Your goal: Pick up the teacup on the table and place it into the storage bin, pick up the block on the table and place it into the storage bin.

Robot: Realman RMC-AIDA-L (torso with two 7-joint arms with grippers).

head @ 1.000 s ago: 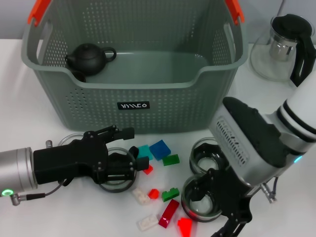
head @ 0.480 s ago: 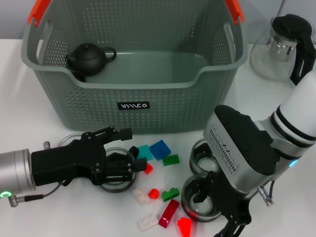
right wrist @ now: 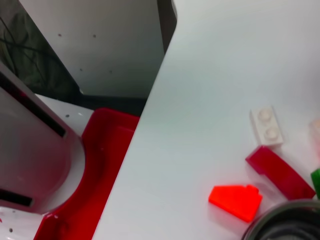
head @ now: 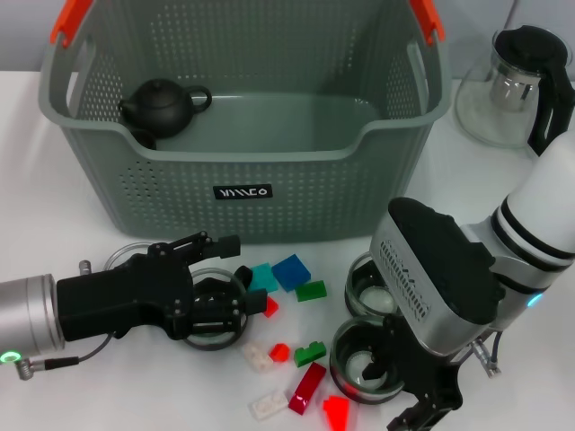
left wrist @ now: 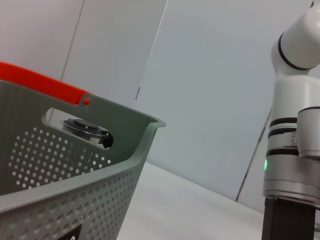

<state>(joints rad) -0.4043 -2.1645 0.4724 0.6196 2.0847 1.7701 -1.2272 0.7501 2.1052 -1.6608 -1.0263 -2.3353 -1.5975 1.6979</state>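
The storage bin point(head: 243, 135), grey-green with orange handles, stands at the back centre, and its wall also shows in the left wrist view point(left wrist: 60, 170). My left gripper point(head: 235, 274) is open and is held well above the table at the front left, with its jaws over a glass teacup point(head: 212, 325). My right gripper point(head: 404, 386) is at the front right, down at the rim of another glass teacup point(head: 362, 370), whose rim shows in the right wrist view point(right wrist: 285, 225). Several small blocks lie between the two cups, among them a blue one point(head: 291, 271), a dark red one point(head: 307, 388) and an orange-red one point(right wrist: 235, 201).
A black teapot point(head: 162, 103) sits inside the bin at its left. A third glass cup point(head: 370, 289) stands behind the right gripper and a fourth point(head: 126, 256) behind the left one. A glass pitcher with a black handle point(head: 517, 85) stands at the back right. The table's front edge point(right wrist: 145, 130) is close.
My right arm has sunk lower and nearer the front edge over its cup. My left gripper has stayed still. The cups and blocks have not moved.
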